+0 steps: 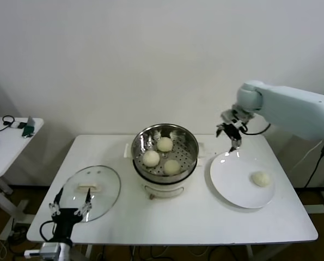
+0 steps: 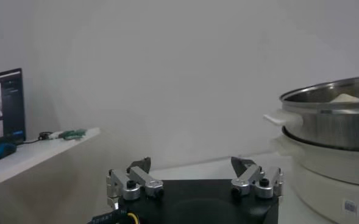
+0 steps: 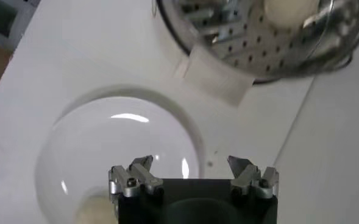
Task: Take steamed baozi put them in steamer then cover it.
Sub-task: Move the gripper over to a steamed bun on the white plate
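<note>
Left pincer (image 1: 71, 207) idles apart by the cover (image 1: 91, 192); right pincer (image 1: 231, 134), apart, nears the last baozi (image 1: 261, 178); three fill the steamer (image 1: 164, 144).

Centre of table (image 1: 172, 217): steamer (image 1: 164, 148), three baozi (image 1: 165, 144) inside at 12, 8 and 5 o'clock. At 9 o'clock from steamer: cover (image 1: 91, 191), flat on table. At 3 o'clock: plate (image 1: 235, 182), fourth baozi (image 1: 261, 178) on its right part. Side table (image 1: 9, 142) far left.
</note>
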Robot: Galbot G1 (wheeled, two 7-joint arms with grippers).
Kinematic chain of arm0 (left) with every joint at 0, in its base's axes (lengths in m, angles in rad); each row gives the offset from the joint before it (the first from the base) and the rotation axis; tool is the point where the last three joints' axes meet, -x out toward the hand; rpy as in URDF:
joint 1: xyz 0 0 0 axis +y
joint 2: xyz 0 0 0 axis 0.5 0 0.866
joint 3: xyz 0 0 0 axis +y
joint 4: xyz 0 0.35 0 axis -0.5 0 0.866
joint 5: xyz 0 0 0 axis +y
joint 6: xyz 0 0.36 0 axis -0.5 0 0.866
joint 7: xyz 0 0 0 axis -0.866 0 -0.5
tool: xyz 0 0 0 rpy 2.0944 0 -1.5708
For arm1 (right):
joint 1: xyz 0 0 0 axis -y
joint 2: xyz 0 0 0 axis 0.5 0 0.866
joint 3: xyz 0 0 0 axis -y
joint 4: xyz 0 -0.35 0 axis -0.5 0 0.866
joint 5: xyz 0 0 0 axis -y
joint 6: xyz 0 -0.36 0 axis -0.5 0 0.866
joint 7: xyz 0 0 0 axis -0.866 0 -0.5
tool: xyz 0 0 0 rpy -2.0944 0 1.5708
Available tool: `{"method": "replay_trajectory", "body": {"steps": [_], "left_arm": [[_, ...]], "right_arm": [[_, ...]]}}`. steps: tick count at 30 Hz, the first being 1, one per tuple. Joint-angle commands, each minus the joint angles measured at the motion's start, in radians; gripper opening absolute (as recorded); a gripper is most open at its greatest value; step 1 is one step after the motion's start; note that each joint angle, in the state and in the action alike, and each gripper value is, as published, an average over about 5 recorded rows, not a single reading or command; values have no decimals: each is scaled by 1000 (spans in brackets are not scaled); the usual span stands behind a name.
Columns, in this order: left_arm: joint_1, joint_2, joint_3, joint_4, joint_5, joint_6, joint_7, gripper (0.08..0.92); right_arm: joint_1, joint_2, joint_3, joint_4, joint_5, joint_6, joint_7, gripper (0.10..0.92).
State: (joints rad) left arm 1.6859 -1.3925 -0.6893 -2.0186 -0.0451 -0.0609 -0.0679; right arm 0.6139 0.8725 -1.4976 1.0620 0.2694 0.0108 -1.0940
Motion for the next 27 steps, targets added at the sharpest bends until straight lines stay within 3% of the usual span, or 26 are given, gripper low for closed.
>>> {"method": "replay_trajectory", "body": {"steps": [1, 14, 27], "left_arm": [[4, 0, 0, -4, 7, 2, 0, 823], [6, -15, 13, -2, 43, 9, -4, 823], [2, -16, 14, -1, 50, 14, -5, 823]], "right_arm": [[-232, -191, 150, -68, -98, -113, 23, 823], [-499, -129, 455, -284, -338, -37, 23, 823], [-538, -69, 495, -337, -375, -29, 15, 823]]}}
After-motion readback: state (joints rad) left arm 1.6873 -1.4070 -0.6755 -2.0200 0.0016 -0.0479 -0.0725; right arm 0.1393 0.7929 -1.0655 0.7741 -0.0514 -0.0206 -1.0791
